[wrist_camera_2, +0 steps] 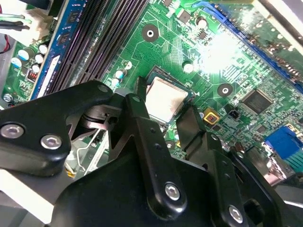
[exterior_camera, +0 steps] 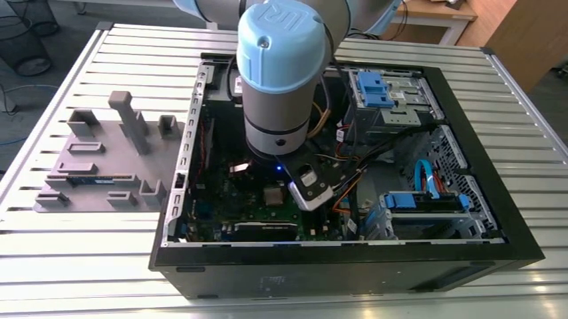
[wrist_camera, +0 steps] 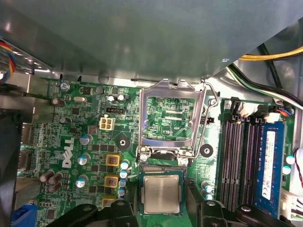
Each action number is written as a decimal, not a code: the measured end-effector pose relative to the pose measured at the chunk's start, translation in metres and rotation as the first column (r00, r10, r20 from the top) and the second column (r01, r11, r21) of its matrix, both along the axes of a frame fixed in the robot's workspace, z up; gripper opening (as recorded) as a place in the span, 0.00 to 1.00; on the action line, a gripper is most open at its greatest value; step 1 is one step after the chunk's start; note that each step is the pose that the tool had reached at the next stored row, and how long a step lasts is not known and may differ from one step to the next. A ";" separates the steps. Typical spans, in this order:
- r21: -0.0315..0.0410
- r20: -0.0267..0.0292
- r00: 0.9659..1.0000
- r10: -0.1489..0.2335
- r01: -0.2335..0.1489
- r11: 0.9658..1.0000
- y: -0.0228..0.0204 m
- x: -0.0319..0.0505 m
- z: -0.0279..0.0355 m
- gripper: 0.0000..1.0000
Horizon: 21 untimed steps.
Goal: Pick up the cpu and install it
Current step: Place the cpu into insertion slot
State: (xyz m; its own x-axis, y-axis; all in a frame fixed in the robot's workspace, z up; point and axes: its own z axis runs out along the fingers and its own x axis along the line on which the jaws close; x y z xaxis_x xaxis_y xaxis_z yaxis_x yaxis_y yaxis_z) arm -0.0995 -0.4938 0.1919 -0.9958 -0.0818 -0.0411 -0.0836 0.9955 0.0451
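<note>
Silver top: the cpu (wrist_camera: 162, 195) shows its shiny metal face upward and lies flat on the socket (wrist_camera: 161, 169) of the green board (wrist_camera: 85, 118), just beside the hinge of the socket frame.
Claw: the claw (wrist_camera_2: 164, 106) is part open around the cpu. Its black fingers (wrist_camera_2: 136, 116) stand near two opposite edges, and the chip sits between them in both wrist views.
Reason for this placing: we think the fingers stand by the thin edges so that the underside is not touched and the chip can go down level.
Socket frame: the metal socket frame (wrist_camera: 168, 116) is swung up and open, and its wire lever (wrist_camera: 204, 124) is released to one side. We judge this leaves the socket free to receive the chip.
Memory stick: one blue memory stick (wrist_camera: 270, 165) stands in its slot, apart from the cpu.
Arm: in the exterior view the arm (exterior_camera: 279, 66) reaches down into the open computer case (exterior_camera: 479, 133). The grey tray (exterior_camera: 98, 159) lies on the exterior view's left, outside the case.
Hidden: the arm covers the socket in the exterior view.
Hard to tell: we cannot see under the chip, so we cannot say if it is fully seated or only resting. A bright patch of light washes out part of the board in the second wrist view.
</note>
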 end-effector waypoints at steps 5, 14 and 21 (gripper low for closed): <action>0.000 0.000 1.000 0.000 0.000 1.000 -0.0001 0.0003 -0.0020 0.53; -0.001 0.000 1.000 0.000 0.000 1.000 0.0001 0.0004 -0.0028 0.53; -0.003 0.000 1.000 0.000 0.000 1.000 0.0000 0.0003 -0.0033 0.53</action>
